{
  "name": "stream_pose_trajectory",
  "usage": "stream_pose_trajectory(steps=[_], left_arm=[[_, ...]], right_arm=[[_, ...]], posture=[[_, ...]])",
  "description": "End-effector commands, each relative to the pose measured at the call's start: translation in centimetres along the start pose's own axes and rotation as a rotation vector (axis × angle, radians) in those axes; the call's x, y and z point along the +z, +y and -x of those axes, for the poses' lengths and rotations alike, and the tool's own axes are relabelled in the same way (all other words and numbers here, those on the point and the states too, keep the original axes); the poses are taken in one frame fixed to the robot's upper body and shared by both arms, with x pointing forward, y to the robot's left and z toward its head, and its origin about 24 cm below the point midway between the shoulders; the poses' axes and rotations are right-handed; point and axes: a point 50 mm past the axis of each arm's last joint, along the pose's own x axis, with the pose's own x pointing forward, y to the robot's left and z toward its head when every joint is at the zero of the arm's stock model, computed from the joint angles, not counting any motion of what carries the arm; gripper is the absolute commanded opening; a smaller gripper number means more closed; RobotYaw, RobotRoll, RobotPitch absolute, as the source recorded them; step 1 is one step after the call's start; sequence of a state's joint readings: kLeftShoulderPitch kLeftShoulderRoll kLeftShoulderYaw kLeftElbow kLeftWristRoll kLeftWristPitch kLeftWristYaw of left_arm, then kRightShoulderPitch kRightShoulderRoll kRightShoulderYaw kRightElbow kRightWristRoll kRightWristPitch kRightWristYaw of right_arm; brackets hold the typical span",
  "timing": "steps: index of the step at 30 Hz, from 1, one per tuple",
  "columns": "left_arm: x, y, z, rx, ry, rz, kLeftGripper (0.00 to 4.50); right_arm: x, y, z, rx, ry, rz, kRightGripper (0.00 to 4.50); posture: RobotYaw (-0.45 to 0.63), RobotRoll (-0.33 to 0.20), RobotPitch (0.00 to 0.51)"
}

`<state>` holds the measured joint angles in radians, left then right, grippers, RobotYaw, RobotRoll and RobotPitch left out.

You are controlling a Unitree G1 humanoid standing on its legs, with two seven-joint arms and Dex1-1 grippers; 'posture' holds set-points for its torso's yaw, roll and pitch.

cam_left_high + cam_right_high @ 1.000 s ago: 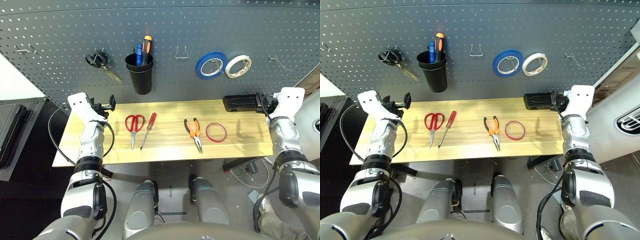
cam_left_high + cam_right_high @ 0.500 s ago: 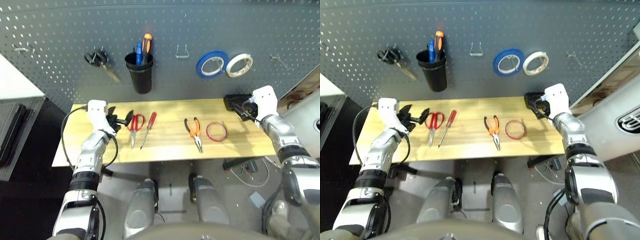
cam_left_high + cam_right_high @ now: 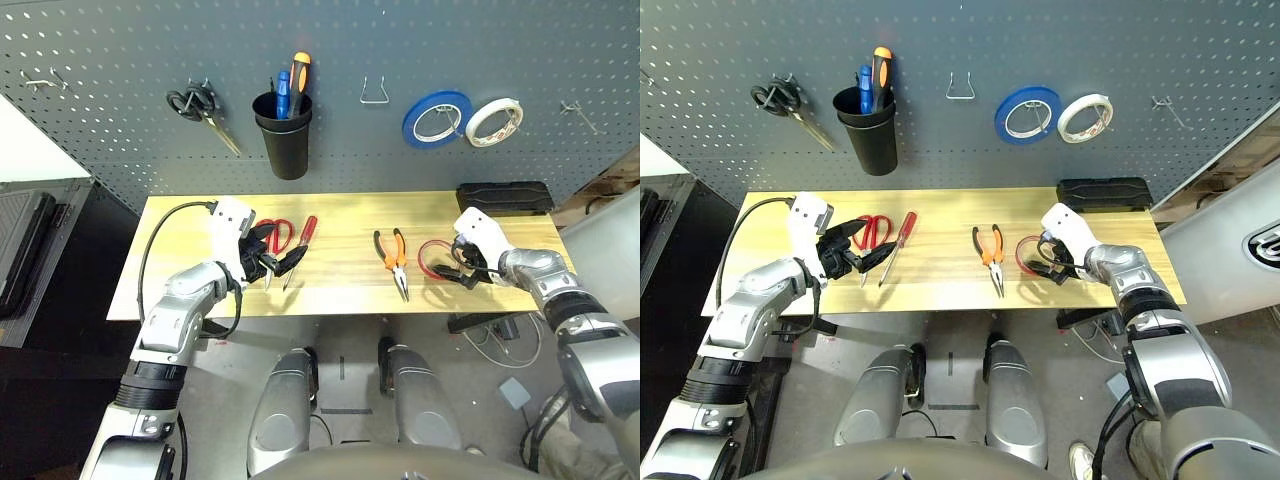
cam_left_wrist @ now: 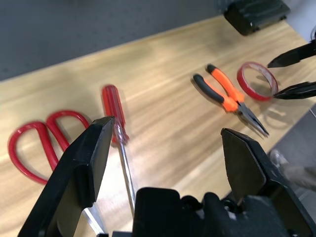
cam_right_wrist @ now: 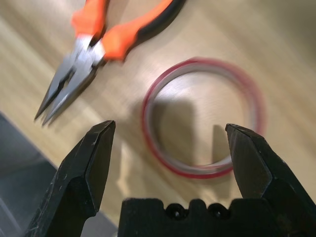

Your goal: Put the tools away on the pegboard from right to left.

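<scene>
left gripper (image 3: 278, 262): fingers standing wide apart and holding nothing, hovering well above the left part of the table (image 3: 340, 295), over the red-handled scissors (image 3: 276, 236) and the red-handled screwdriver (image 3: 303, 240).
scissors and screwdriver: lying side by side on the wood, handles toward the far edge, tips toward the near edge.
pliers (image 3: 391, 250): orange-and-black handles pointing far, jaws pointing near, lying near the middle, just left of the red tape ring (image 5: 202, 116).
right gripper (image 3: 462, 270): fingers spread wide and gripping nothing, reaching in from the right with the tape ring lying flat on the table between and beyond its tips; whether a tip is touching the ring is unclear.
pegboard (image 3: 120, 50): standing behind the table, carrying black-handled scissors (image 3: 200, 110), a black cup (image 3: 285, 142) with tools, an empty hook (image 3: 374, 92), a blue tape roll (image 3: 437, 117) and a white one (image 3: 495, 120).
change: a second ago both grippers were raised at the table's far corners; the right is now lowered, the left is about as high as before, and both are turned inward toward the tools.
writing: none readable.
</scene>
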<state>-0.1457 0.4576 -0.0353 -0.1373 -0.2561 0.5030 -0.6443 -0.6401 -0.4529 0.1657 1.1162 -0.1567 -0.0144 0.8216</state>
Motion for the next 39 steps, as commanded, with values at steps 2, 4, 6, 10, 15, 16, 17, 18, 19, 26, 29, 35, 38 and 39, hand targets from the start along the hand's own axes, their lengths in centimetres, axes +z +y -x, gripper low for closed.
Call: stream_pose_trajectory(steps=[2, 4, 6, 10, 15, 16, 17, 18, 19, 26, 29, 35, 38, 39], left_arm=[[-0.2, -0.6, 0.6, -0.007, 0.029, 0.003, 4.48], [-0.2, -0.6, 0.8, 0.001, 0.032, 0.004, 4.48], [-0.2, -0.6, 0.9, 0.006, 0.036, 0.004, 4.50], [-0.4, -0.7, 1.0, 0.015, 0.045, -0.002, 4.50], [-0.3, -0.9, 0.8, 0.012, 0.029, 0.009, 4.50], [-0.2, -1.0, 0.8, 0.000, 0.021, 0.023, 4.50], [0.0, -1.3, 0.7, -0.021, 0.008, 0.039, 4.50], [0.3, -1.6, 0.6, -0.045, -0.011, 0.048, 4.50], [0.5, -1.8, 0.6, -0.060, -0.024, 0.052, 4.50], [2.9, -3.2, 0.5, -0.202, -0.148, 0.041, 4.50], [4.2, -3.9, 0.7, -0.245, -0.212, 0.002, 4.50], [7.4, -5.0, 0.9, -0.262, -0.368, -0.136, 4.50], [8.9, -5.1, 0.7, -0.233, -0.421, -0.210, 4.50], [9.5, -5.1, 0.6, -0.228, -0.439, -0.230, 4.50]], right_arm=[[-0.9, 0.8, -0.9, 0.011, 0.099, 0.036, 4.50], [-0.9, 1.0, -1.2, 0.013, 0.125, 0.052, 4.50], [-0.9, 1.1, -1.4, 0.004, 0.154, 0.063, 4.31], [-0.7, 0.7, -1.4, -0.054, 0.174, 0.085, 3.21], [0.2, -0.6, -0.6, -0.168, 0.069, 0.095, 1.48], [0.3, -0.9, -0.4, -0.196, 0.041, 0.103, 1.12], [0.2, -1.3, 0.0, -0.246, 0.010, 0.108, 0.77], [0.1, -1.7, 0.5, -0.297, -0.021, 0.118, 0.38], [0.0, -1.9, 0.8, -0.331, -0.040, 0.125, 0.01], [-2.0, -2.9, 3.5, -0.607, -0.160, 0.189, 0.01], [-2.8, -3.2, 4.5, -0.702, -0.193, 0.189, 0.01], [-4.0, -4.3, 7.4, -0.907, -0.263, 0.166, 0.01], [-4.3, -4.8, 8.8, -0.970, -0.307, 0.164, 0.01], [-4.3, -4.9, 9.3, -0.979, -0.320, 0.177, 0.01]], posture=[[0.17, 0.000, 0.275], [0.18, 0.000, 0.281], [0.18, 0.000, 0.283], [0.19, 0.000, 0.284], [0.19, 0.000, 0.275], [0.19, 0.000, 0.273], [0.18, 0.000, 0.272], [0.18, 0.000, 0.270], [0.18, 0.000, 0.268], [0.16, 0.000, 0.249], [0.15, 0.000, 0.244], [0.14, 0.000, 0.235], [0.13, 0.000, 0.232], [0.13, 0.000, 0.231]])
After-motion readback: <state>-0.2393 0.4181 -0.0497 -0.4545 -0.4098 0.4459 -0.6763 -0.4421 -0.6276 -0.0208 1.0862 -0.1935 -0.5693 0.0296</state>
